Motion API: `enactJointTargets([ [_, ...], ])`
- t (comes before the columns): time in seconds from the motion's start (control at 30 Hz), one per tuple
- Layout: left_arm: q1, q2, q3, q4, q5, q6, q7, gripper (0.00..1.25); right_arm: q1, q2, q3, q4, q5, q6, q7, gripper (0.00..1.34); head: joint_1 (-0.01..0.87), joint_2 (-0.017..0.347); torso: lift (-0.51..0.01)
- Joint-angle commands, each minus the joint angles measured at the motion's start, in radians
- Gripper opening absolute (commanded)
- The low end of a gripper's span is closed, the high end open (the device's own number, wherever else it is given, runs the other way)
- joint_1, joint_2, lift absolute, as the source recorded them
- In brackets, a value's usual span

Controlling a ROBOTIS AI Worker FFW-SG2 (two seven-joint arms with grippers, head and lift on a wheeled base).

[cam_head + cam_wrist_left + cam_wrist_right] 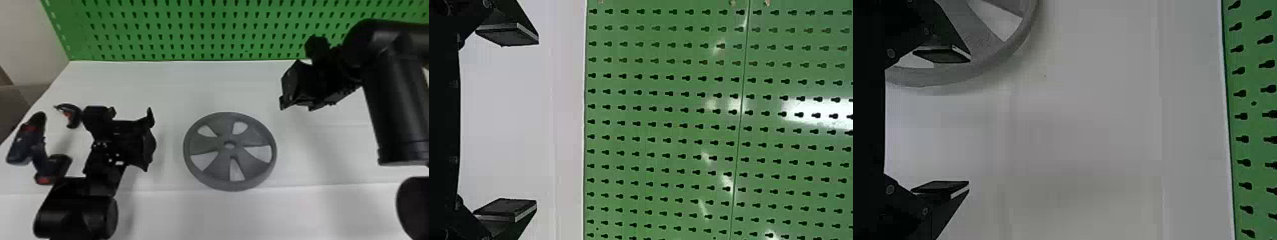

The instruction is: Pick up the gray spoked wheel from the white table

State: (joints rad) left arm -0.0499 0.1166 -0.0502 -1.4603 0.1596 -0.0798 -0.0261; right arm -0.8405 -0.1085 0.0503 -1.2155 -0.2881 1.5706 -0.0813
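Note:
The gray spoked wheel point(255, 174) lies flat on the white table point(178, 86), near the middle of the head view. To its left is my left gripper point(151, 140), not touching it. In the left wrist view the left gripper point(536, 125) is open with nothing between its fingers. Up and to the wheel's right in the head view is my right gripper point(282, 99), apart from it. The right wrist view has the right gripper point(969, 122) open and empty; one finger overlaps part of the wheel point(975, 37) in that view.
A dark cordless drill point(40, 150) with red parts lies at the table's left side. Beside the left gripper is another black and red object point(75, 116), partly hidden. A green pegboard point(204, 32) stands along the back edge of the table.

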Motion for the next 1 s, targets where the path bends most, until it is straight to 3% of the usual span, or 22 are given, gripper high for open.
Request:
enactJointTargets([
  [0.0, -0.001, 0.002, -0.002, 0.000, -0.005, 0.000, 0.000, 1.12, -0.034, -0.008, 0.013, 0.093, -0.040, 0.002, 0.000, 0.97, 0.767, 0.035, -0.107],
  [0.63, -0.008, 0.006, -0.011, 0.000, -0.011, 0.005, 0.000, 1.12, -0.121, -0.086, 0.169, 0.303, -0.209, 0.002, 0.000, 0.97, 0.767, 0.035, -0.107],
  [0.97, -0.008, 0.008, -0.013, 0.000, -0.011, 0.006, 0.000, 1.12, -0.121, -0.106, 0.195, 0.337, -0.267, 0.002, 0.000, 0.97, 0.767, 0.035, -0.107],
])
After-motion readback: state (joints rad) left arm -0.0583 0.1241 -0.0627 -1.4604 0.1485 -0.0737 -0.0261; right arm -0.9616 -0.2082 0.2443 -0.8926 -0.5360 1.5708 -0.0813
